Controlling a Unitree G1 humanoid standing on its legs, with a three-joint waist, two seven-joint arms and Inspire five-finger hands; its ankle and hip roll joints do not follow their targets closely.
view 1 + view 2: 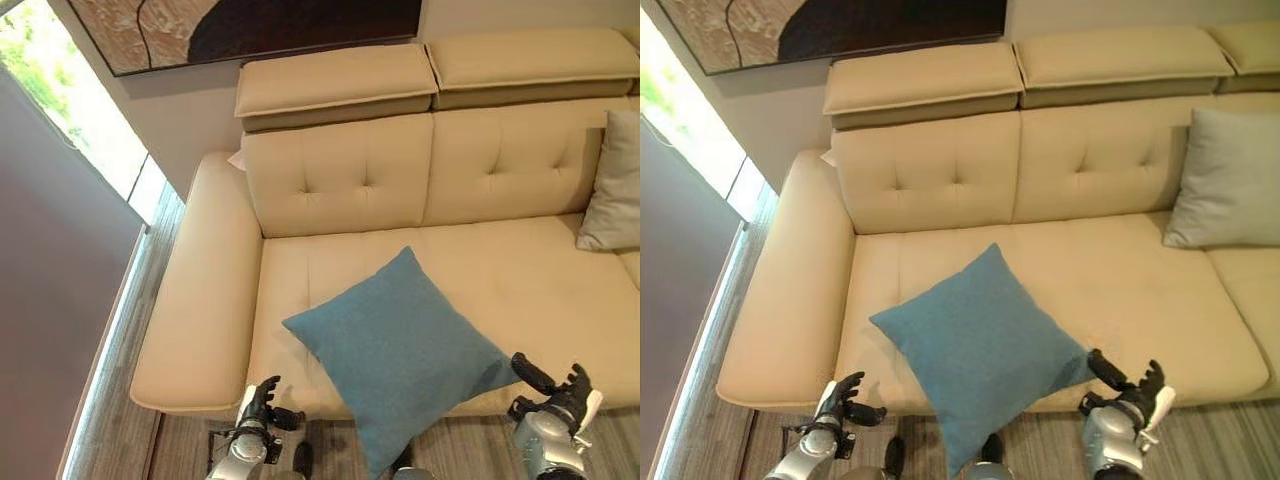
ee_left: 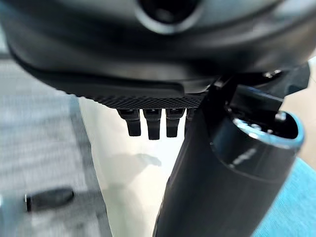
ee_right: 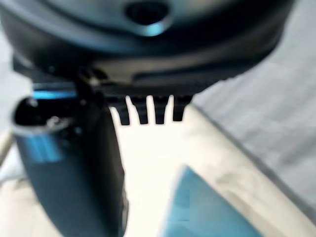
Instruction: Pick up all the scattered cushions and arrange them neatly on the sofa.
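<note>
The blue cushion [image 1: 395,352] lay flat on the seat of the beige sofa [image 1: 200,300], turned like a diamond, with its 6 o'clock corner hanging over the front edge toward the wood floor [image 1: 120,420]. A grey cushion [image 1: 1230,180] already leaned upright against the backrest, away at 2 o'clock from the blue one. A dark painting [image 1: 250,25] hung on the wall behind the sofa.

Neither hand held anything. The left hand [image 1: 262,405] hovered just off the sofa's front edge at about 8 o'clock from the blue cushion, clear of it, with its fingers [image 2: 150,123] relaxed and slightly bent. The right hand [image 1: 560,395] hung at about 4 o'clock from the cushion, near its side corner but apart from it, fingers [image 3: 143,111] spread and released.

The step in hand appeared to be the placing of the blue cushion: it was on the sofa, yet lay skewed and overhanging rather than neat. The next move would likely call for both hands to close in on its 2 side corners, lift it, and stand it against the backrest. The soft cloth should give under the fingers, so a grip taken too near a corner could slip.
</note>
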